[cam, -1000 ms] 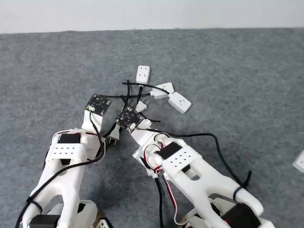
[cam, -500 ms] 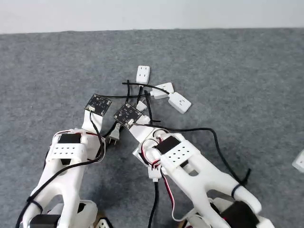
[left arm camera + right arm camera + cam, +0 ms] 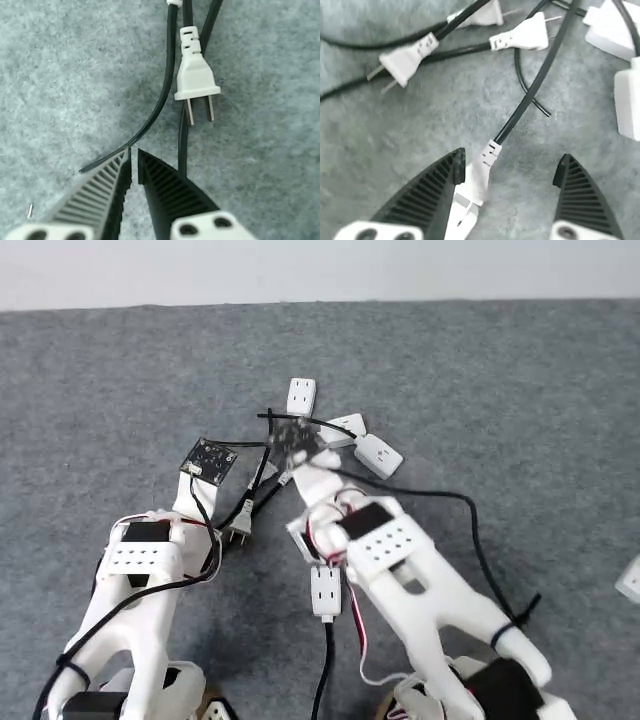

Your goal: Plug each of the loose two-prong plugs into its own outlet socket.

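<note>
My left gripper (image 3: 133, 156) is shut with nothing in it, its tips just above the grey carpet. Beyond them lies a white two-prong plug (image 3: 196, 75) on a black cord, prongs toward the gripper. The same plug (image 3: 240, 531) lies beside the left arm in the high view. My right gripper (image 3: 512, 162) is open over another white plug (image 3: 479, 177), which rests against one finger (image 3: 437, 192). Further plugs (image 3: 405, 59) (image 3: 525, 34) lie beyond it. White outlet sockets (image 3: 301, 396) (image 3: 345, 427) (image 3: 378, 455) sit just past the right arm.
Black cords (image 3: 470, 540) cross and tangle between the arms and the sockets. One more socket (image 3: 326, 591) on a cord lies beside the right arm's forearm, and another (image 3: 630, 578) sits at the right edge. Grey carpet (image 3: 520, 390) covers the table.
The right arm has pushed forward toward the cluster of sockets, uncovering the socket beside its forearm. The left arm and the plug near it have stayed put.
</note>
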You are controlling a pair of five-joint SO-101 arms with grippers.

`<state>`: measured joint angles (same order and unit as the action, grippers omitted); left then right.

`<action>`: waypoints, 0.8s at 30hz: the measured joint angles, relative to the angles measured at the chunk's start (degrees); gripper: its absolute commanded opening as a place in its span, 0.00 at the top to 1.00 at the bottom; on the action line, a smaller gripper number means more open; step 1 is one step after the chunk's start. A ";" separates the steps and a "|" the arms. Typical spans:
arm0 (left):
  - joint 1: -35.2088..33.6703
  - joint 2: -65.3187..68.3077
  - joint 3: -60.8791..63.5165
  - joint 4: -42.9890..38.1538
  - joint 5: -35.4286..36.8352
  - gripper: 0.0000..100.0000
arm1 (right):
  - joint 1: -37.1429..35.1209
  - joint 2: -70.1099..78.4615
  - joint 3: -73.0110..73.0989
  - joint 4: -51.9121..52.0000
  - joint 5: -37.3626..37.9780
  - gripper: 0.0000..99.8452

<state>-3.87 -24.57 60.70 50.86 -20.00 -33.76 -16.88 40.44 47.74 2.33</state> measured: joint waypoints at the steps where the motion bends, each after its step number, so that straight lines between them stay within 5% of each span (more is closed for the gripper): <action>1: 0.00 0.00 0.00 0.00 0.00 0.99 | 0.00 1.32 -2.11 1.49 -1.41 0.82; 9: 0.00 0.00 0.00 0.00 0.00 0.99 | 0.18 14.68 -14.68 10.29 -5.01 0.77; 24: 0.00 0.00 0.00 0.00 0.00 0.99 | 0.35 20.13 -15.91 11.16 -7.30 0.85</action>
<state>-3.87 -24.57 60.70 50.86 -20.00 -33.41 3.25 24.53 58.90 -4.97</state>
